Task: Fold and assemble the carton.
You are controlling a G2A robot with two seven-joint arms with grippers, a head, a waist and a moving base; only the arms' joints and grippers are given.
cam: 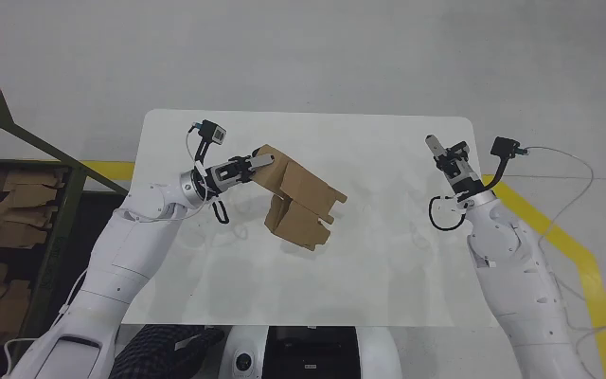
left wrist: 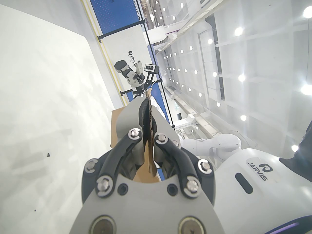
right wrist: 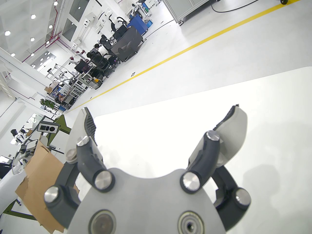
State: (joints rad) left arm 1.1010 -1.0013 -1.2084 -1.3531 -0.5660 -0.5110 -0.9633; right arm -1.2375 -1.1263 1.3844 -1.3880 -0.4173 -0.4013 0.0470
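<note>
Clamped on a cardboard edge, the left gripper (left wrist: 147, 105) holds the carton (cam: 301, 199), partly opened with flaps loose, at the table's (cam: 379, 284) middle, while the right gripper (right wrist: 160, 118) gapes empty near the table's far right corner; most folding looks undone.

The left gripper (left wrist: 147, 107) clamps a thin edge of the carton (left wrist: 114, 128).

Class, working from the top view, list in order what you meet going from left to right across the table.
The left gripper → carton, held at its edge by that gripper → right gripper, open.
</note>
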